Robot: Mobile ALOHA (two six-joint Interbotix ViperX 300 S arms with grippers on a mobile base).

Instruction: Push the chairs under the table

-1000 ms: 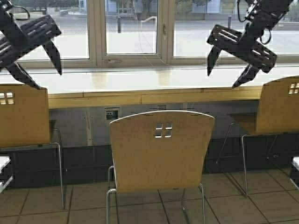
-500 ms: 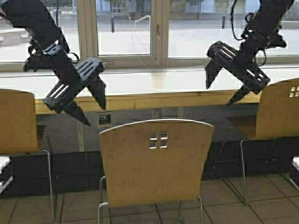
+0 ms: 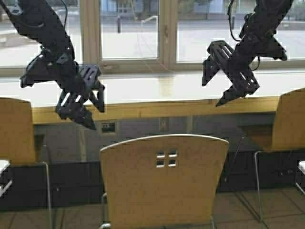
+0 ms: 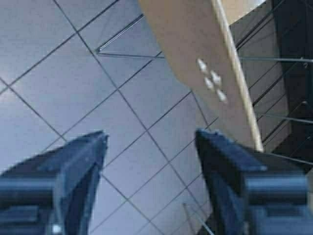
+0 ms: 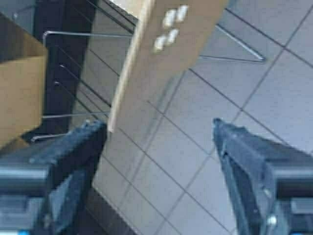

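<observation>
A tan plywood chair point(image 3: 164, 183) with a four-square cutout stands in the middle, pulled out from the long pale-wood table point(image 3: 157, 107) under the windows. Two more chairs stand at the left point(image 3: 16, 129) and at the right point(image 3: 290, 119). My left gripper point(image 3: 95, 112) is open and empty, above the chair's left side. My right gripper point(image 3: 212, 93) is open and empty, above its right side. The backrest shows in the left wrist view point(image 4: 205, 63) and the right wrist view point(image 5: 156, 54), beyond the open jaws.
Large windows point(image 3: 133, 28) run behind the table. A dark panel with power sockets point(image 3: 108, 127) lies under the table top. Grey floor tiles point(image 4: 63, 83) lie below. White objects sit at the left edge point(image 3: 4, 167) and right edge point(image 3: 301, 167).
The robot has moved forward, so the middle chair is nearer and lower in view. Both arms have come down toward the chair's backrest, the left one farthest.
</observation>
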